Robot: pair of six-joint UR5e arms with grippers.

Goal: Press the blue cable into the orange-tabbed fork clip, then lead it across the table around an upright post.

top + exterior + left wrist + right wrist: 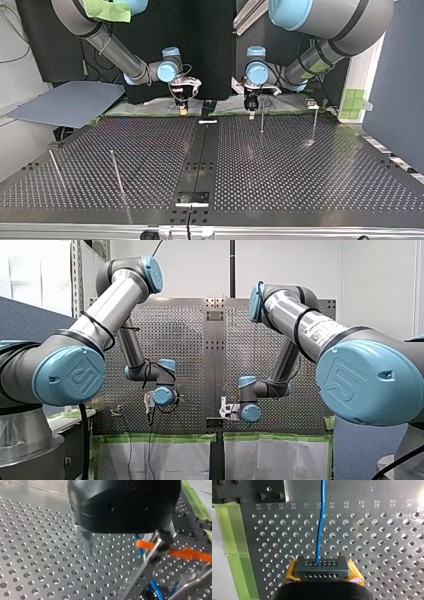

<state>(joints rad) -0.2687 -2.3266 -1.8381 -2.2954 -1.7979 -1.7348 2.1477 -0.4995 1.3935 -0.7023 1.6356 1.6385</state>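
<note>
2 silver-grey arms [112, 300], pale-blue joint caps [52, 365] with embossed logos [80, 376], thin black cables [97, 325] alongside.

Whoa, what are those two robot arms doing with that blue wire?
My right pincer is shut on the blue cable, which stretches ahead over the table full of holes. My left pincer hangs open right beside the orange-tabbed fork clip, and the cable runs past that clip. I cannot tell whether it is pressed in yet.
</note>
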